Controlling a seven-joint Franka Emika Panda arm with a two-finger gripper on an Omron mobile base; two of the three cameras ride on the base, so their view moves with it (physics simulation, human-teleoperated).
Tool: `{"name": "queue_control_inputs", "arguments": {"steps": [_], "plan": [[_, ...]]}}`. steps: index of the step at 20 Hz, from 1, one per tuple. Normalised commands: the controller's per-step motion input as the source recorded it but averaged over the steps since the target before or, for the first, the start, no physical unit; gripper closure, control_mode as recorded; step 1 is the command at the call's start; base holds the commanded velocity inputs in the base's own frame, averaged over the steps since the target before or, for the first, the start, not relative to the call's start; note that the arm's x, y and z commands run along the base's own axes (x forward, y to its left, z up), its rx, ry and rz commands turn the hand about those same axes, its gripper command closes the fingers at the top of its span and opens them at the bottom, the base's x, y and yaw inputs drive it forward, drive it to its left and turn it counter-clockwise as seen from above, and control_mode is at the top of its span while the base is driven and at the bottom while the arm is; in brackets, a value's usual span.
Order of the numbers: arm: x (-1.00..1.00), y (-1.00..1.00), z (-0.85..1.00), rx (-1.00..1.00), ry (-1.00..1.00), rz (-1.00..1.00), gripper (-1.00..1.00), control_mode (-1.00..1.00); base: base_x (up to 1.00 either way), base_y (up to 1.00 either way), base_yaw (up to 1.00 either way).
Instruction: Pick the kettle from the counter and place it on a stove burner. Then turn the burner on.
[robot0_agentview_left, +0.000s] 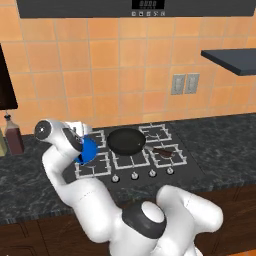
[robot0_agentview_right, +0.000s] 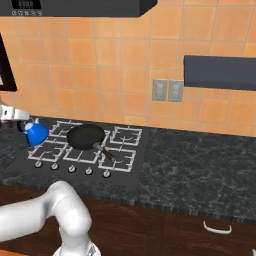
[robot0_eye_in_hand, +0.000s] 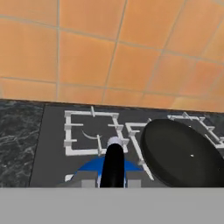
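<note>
Kettle (robot0_agentview_left: 89, 150) hangs over the cooktop's front-left burner (robot0_agentview_left: 94, 164), my gripper (robot0_agentview_left: 80, 134) clamped tight on its black handle (robot0_eye_in_hand: 113, 165). Risk, I judge: setting it down off-centre on the grate, or nudging the frying pan (robot0_agentview_left: 126, 141) just beside it.

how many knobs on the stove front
4 in the left base view, in a row along the cooktop's front edge. The arm may hide another at left.

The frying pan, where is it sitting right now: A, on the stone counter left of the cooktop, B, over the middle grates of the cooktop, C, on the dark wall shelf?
B: the frying pan lies on the cooktop's middle grates, with the blue kettle to its left.
</note>
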Motion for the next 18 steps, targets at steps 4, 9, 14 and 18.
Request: {"name": "queue_control_inputs", "arguments": {"steps": [4, 9, 14, 18], "plan": [[0.37, -0.29, 0.0, 0.07, 0.2, 0.0, 1.0, -1.0, 0.0, 0.0, 0.0], [0.06, -0.11, -0.15, 0.09, 0.01, 0.0, 1.0, -1.0, 0.0, 0.0, 0.0], [0.0, -0.05, -0.53, 0.17, 0.0, 0.0, 1.0, -1.0, 0.0, 0.0, 0.0], [0.0, -0.17, -0.4, 0.04, -0.01, 0.0, 1.0, -1.0, 0.0, 0.0, 0.0]]}}
